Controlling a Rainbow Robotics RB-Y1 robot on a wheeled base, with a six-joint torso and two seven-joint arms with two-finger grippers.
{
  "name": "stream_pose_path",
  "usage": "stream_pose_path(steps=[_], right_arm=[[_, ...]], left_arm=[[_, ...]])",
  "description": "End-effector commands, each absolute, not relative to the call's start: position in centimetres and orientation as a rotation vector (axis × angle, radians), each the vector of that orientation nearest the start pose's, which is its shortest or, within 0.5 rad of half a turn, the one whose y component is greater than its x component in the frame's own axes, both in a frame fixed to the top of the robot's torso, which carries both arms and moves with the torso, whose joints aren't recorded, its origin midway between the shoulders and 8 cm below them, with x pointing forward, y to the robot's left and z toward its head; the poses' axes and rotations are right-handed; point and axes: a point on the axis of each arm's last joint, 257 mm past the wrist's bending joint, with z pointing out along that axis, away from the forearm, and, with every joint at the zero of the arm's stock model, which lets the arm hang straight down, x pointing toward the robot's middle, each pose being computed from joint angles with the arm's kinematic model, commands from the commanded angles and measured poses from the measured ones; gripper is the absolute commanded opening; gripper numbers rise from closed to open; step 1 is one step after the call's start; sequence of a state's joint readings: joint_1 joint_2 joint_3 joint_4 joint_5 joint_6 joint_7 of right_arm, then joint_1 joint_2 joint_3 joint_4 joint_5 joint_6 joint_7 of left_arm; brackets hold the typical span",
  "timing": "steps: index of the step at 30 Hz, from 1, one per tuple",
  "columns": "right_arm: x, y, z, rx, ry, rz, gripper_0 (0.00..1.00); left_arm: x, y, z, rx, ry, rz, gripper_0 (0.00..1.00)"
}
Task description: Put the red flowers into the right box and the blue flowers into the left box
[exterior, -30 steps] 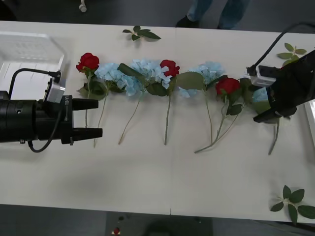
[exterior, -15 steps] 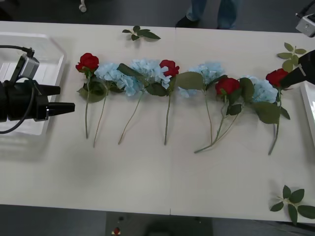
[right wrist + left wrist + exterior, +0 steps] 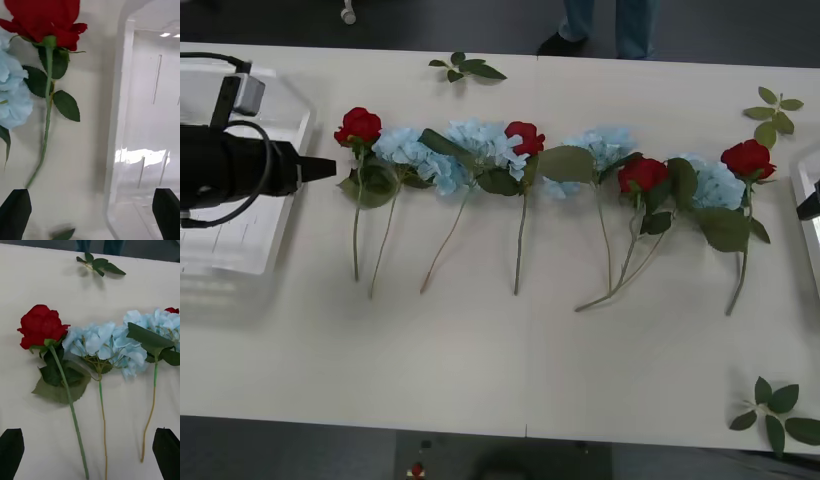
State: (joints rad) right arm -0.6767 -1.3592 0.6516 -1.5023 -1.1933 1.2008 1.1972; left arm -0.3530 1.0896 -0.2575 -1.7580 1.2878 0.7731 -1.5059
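Note:
Several red flowers (image 3: 360,125) and several blue flowers (image 3: 475,142) lie in a row across the table, heads far, stems near. My left gripper (image 3: 316,168) hovers open over the left box (image 3: 280,100), pointing at the leftmost rose (image 3: 41,326) and its blue neighbour (image 3: 97,341). In the left wrist view my left gripper (image 3: 89,435) holds nothing. My right gripper (image 3: 810,207) sits at the table's right edge, open and empty (image 3: 90,193), over the rim of the right box (image 3: 118,112).
Loose green leaf sprigs lie at the far middle (image 3: 465,68), the far right (image 3: 772,105) and the near right corner (image 3: 778,410). The near half of the table (image 3: 500,360) is bare.
Both arms have drawn back outward. The left went left and away over its tray, turning. The right left the row, uncovering the rightmost rose and blue flower.

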Motion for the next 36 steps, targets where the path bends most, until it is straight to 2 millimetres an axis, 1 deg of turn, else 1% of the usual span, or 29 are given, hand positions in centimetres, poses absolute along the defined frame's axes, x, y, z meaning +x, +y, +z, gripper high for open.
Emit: stream_pose_path(steps=[1,2,3,5,7,10,12,16,21,24,29,33,36], right_arm=[[48.8,-48.7,-18.5,0.24,2.661,-0.215,0.95],[49.2,-49.0,-19.2,0.267,2.649,-0.218,0.95],[49.4,-49.3,-19.5,0.276,2.64,-0.223,0.95],[50.1,-49.2,-20.9,0.305,2.615,-0.216,0.95],[50.6,-49.2,-21.8,0.317,2.606,-0.211,0.95],[51.3,-48.7,-22.6,0.322,2.594,-0.19,0.95],[51.8,-48.3,-22.9,0.319,2.584,-0.175,0.95],[52.7,-47.1,-23.9,0.289,2.57,-0.153,0.95],[53.5,-46.2,-24.6,0.279,2.555,-0.135,0.95],[53.6,-46.4,-24.9,0.278,2.553,-0.155,0.95],[53.7,-46.1,-25.7,0.275,2.557,-0.155,0.95],[53.8,-45.4,-26.2,0.268,2.562,-0.149,0.95],[53.9,-44.5,-26.7,0.264,2.569,-0.128,0.95]], left_arm=[[55.7,26.4,-12.4,0.238,2.17,-0.396,1.0],[56.3,26.5,-12.7,0.21,2.182,-0.383,1.0],[56.5,26.5,-12.9,0.199,2.189,-0.377,1.0],[57.3,27.2,-13.9,0.161,2.215,-0.333,1.0],[58.0,28.2,-14.3,0.138,2.221,-0.283,1.0],[59.0,29.8,-15.0,0.115,2.219,-0.183,1.0],[59.3,30.1,-15.7,0.098,2.225,-0.155,1.0],[60.4,29.5,-17.3,0.071,2.248,-0.148,1.0],[61.7,28.8,-17.9,0.076,2.254,-0.121,1.0],[62.3,28.1,-18.3,0.089,2.262,-0.106,1.0],[62.7,27.3,-18.4,0.094,2.257,-0.109,1.0],[63.0,26.9,-19.2,0.099,2.266,-0.101,1.0],[63.5,26.5,-20.1,0.116,2.283,-0.066,1.0]])
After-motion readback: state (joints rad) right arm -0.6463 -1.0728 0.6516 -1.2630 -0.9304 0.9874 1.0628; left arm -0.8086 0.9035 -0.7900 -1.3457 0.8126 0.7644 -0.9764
